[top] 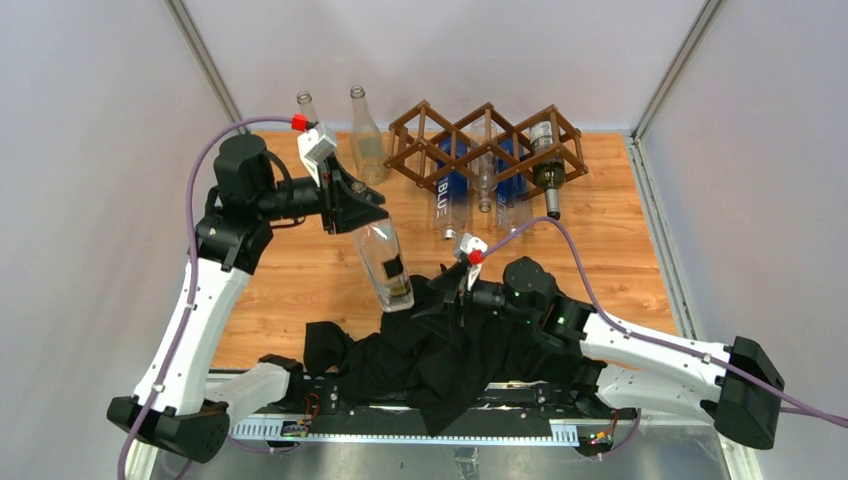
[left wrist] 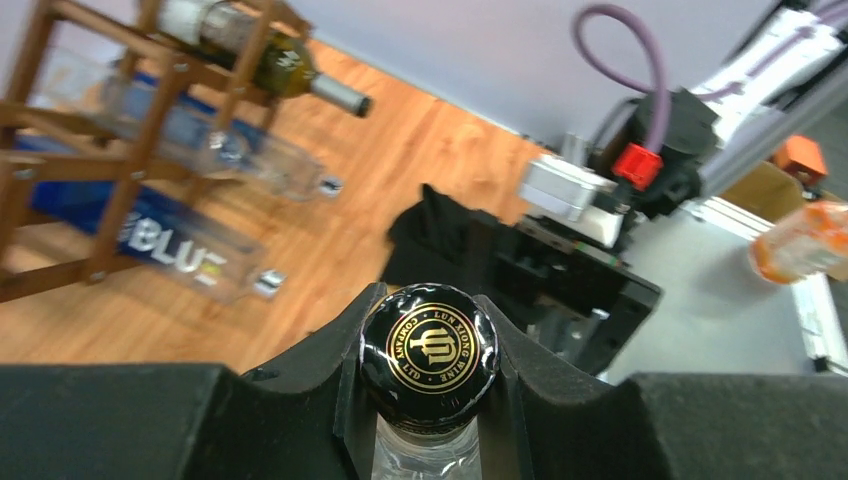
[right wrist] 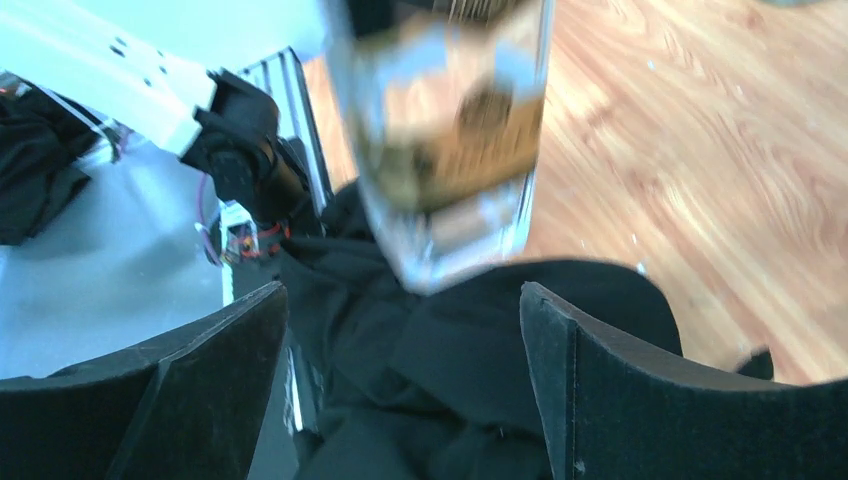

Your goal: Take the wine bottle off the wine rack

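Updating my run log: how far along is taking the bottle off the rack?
Done: a clear bottle is out of the rack. In hand: the left gripper is shut on its capped neck, holding it tilted above the black cloth; the right gripper is open below its base. Left: setting it down, probably. A dark bottle and several others lie in the rack.

My left claw is black, like the cap with gold rings on the clear wine bottle. The wine rack is dark brown, the table stripy orange.
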`<state>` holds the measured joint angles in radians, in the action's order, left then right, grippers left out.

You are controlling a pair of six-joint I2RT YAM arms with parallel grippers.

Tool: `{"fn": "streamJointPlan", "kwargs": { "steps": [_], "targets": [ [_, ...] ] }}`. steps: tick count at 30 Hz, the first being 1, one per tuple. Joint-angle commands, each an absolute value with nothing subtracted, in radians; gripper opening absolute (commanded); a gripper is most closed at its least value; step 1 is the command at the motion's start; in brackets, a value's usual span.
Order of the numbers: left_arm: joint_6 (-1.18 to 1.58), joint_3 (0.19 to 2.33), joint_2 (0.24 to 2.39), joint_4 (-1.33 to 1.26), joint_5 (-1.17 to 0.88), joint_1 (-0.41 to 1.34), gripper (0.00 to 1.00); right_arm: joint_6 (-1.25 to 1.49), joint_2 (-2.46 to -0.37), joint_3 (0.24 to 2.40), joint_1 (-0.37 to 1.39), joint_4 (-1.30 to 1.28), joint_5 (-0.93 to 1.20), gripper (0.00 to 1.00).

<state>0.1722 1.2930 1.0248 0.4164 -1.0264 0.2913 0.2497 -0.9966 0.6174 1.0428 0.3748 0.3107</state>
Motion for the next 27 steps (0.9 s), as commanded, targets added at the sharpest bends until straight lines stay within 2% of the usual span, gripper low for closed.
{"fn": "streamJointPlan", "kwargs": {
  "steps": [1, 6, 13, 18, 22, 25, 27],
  "targets": [
    [0.008, 1.431, 1.087, 0.495, -1.033, 0.195, 0.0, 0.28, -0.883, 0.493, 1.045, 0.39, 0.196, 0.9],
    [-0.129, 1.483, 1.169, 0.544, -1.035, 0.097, 0.0, 0.357, -0.736, 0.387, 1.045, 0.29, 0.119, 0.91],
    [-0.366, 1.422, 1.25, 0.574, -0.938, 0.038, 0.0, 0.529, -0.431, 0.38, 1.045, -0.105, -0.077, 0.92],
    [-0.427, 1.364, 1.288, 0.517, -0.906, 0.024, 0.0, 0.646, -0.263, 0.395, 1.045, -0.399, -0.209, 0.92],
    [-0.423, 1.347, 1.328, 0.46, -0.896, 0.006, 0.0, 0.628, -0.124, 0.381, 1.045, -0.477, -0.266, 0.96],
    [-0.419, 1.346, 1.363, 0.418, -0.886, 0.003, 0.0, 0.607, -0.092, 0.403, 1.045, -0.509, -0.306, 0.97],
    [-0.428, 1.343, 1.384, 0.389, -0.869, -0.019, 0.0, 0.604, -0.154, 0.426, 1.045, -0.512, -0.338, 0.98]
  ]
}}
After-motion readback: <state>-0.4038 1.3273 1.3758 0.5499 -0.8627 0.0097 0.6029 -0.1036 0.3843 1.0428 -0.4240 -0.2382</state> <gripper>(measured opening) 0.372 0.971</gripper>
